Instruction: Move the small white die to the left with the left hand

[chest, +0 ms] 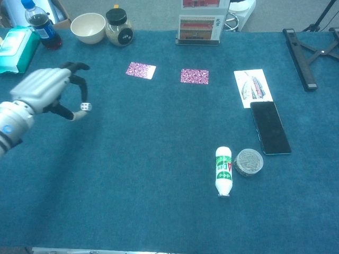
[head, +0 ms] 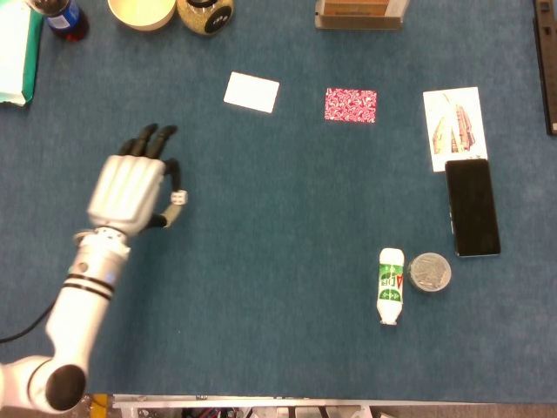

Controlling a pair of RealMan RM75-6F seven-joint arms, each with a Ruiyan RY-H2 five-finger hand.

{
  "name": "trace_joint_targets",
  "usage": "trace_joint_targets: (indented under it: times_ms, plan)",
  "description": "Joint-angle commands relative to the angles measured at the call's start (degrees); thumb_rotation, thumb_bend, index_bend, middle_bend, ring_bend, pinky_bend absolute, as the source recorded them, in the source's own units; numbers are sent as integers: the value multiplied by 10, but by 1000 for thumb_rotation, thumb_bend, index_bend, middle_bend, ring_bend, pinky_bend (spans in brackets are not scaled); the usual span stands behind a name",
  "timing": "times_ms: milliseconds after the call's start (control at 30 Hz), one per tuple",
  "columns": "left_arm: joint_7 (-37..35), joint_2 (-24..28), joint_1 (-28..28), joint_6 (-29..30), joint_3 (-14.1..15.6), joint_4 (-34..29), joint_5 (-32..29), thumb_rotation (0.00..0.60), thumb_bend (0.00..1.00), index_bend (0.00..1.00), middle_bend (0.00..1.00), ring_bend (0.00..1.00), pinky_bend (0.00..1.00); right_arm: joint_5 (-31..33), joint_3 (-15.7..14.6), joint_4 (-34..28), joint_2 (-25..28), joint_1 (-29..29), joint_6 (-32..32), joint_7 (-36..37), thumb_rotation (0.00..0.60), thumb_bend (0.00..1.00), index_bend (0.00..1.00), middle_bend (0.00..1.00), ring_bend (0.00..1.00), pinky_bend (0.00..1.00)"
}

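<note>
My left hand [head: 130,190] hovers over the left part of the blue table, and it shows at the left edge of the chest view too [chest: 45,90]. It pinches the small white die [head: 177,198] between thumb and a finger, with the other dark-tipped fingers stretched forward. In the chest view the die [chest: 85,107] sits at the fingertips, lifted above the cloth. My right hand is in neither view.
Two patterned cards [head: 351,104] lie further back. A small bottle [head: 391,285], round tin [head: 429,272], phone [head: 473,207] and picture card [head: 454,127] sit right. A bowl [chest: 88,27], jar [chest: 119,27], cola bottle [chest: 39,18] and wipes pack [chest: 18,43] line the far left edge.
</note>
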Motion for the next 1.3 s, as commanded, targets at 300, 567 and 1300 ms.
trace_joint_targets:
  times_ms: [300, 567, 1300]
  plan:
    - [-59, 62, 78, 62, 38, -36, 52, 600, 264, 582, 104, 43, 198, 5, -1, 5, -9, 2, -5, -5, 600, 5, 544, 410, 307, 339]
    - [-77, 56, 104, 55, 45, -28, 50, 600, 264, 582, 104, 43, 198, 10, -2, 7, -12, 2, -7, -9, 600, 4, 544, 410, 307, 339]
    - [-82, 167, 167, 149, 10, -139, 98, 600, 262, 356, 74, 31, 200, 22, -4, 20, -25, 9, -25, -7, 600, 5, 544, 410, 307, 339]
